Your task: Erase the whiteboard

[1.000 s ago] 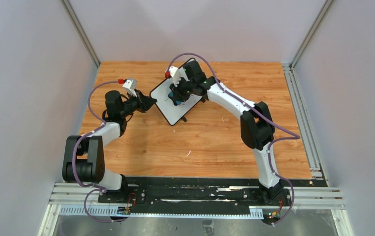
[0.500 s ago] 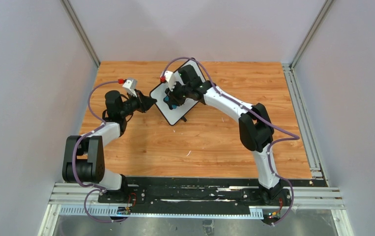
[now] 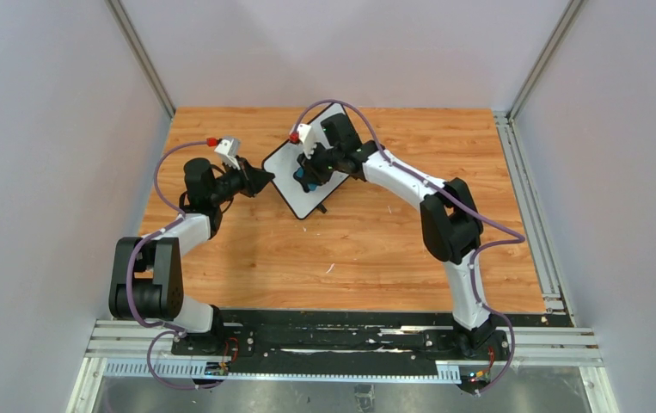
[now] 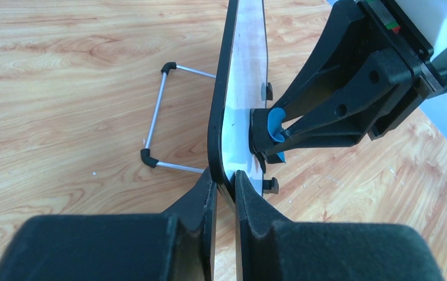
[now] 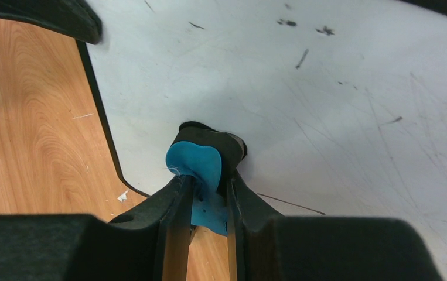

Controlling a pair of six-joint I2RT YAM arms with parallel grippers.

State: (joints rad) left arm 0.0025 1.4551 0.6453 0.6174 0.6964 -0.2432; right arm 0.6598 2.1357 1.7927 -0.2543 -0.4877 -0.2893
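Note:
The whiteboard (image 3: 294, 185), white with a thin black frame, sits tilted at mid-table. My left gripper (image 3: 266, 178) is shut on its left corner; in the left wrist view the jaws clamp the black frame (image 4: 216, 126), and my left gripper (image 4: 224, 182) holds it edge-on. My right gripper (image 3: 305, 179) is shut on the blue eraser (image 3: 300, 176) and presses its black pad on the board face. In the right wrist view the eraser (image 5: 196, 165) sits between my right gripper (image 5: 204, 182) jaws near the board's lower left corner. The board (image 5: 326, 105) bears faint black smudges.
The board's wire stand (image 4: 157, 120) rests on the wooden table (image 3: 367, 249) behind it. Small white crumbs (image 3: 329, 268) lie on the wood. Grey walls and metal rails (image 3: 526, 185) enclose the table.
My right gripper slid the eraser left across the board, then back a little to the right. The left gripper has kept hold of the board's corner.

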